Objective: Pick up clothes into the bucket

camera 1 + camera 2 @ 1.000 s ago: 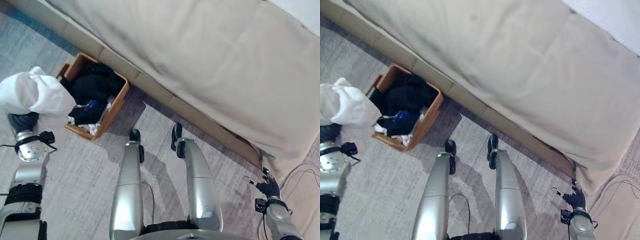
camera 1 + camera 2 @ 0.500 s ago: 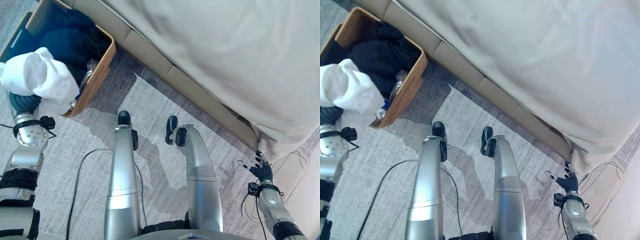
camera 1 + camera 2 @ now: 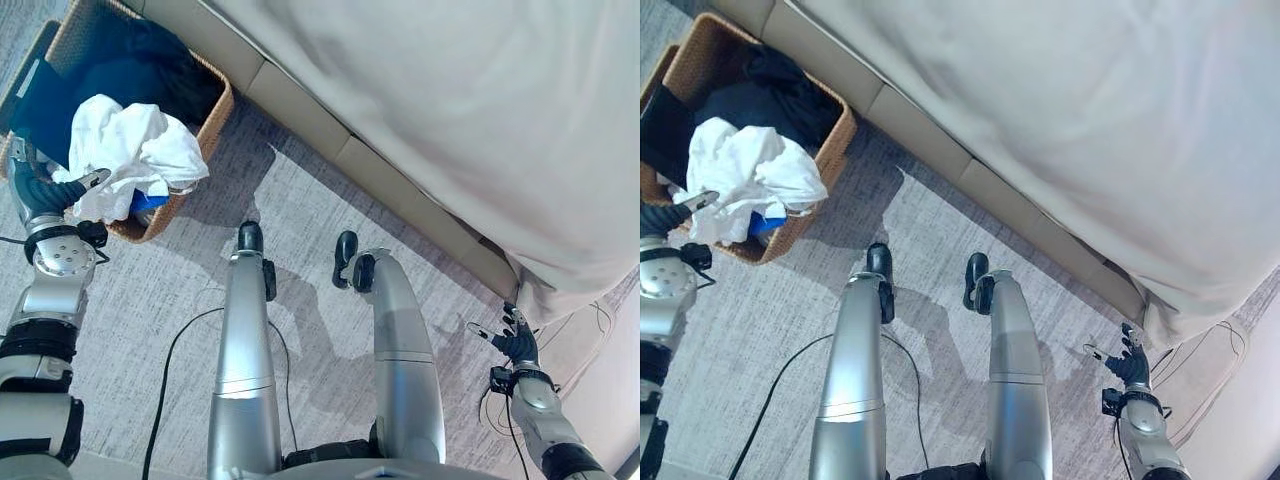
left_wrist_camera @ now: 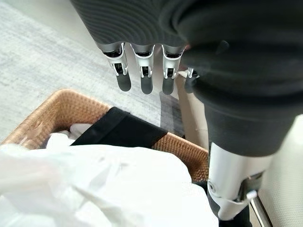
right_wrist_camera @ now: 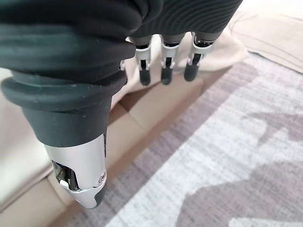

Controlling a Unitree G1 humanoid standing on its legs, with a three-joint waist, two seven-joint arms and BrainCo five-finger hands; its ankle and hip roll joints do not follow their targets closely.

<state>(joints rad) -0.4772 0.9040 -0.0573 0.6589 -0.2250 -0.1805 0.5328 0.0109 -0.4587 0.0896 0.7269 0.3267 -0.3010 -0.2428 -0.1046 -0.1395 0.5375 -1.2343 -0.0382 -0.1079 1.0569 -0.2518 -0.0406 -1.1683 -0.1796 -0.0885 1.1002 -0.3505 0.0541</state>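
One white garment (image 3: pixel 135 150) beside open left fingers (image 3: pixel 90 179)

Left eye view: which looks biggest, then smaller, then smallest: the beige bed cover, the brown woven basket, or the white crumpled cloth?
1. Beige bed cover
2. Brown woven basket
3. White crumpled cloth

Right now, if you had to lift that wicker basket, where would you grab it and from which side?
Judging by its pose, grip the wicker basket by the bare rim on the side facing the bed. The white garment drapes over the near rim by the left hand, so come from above at the uncovered edge.
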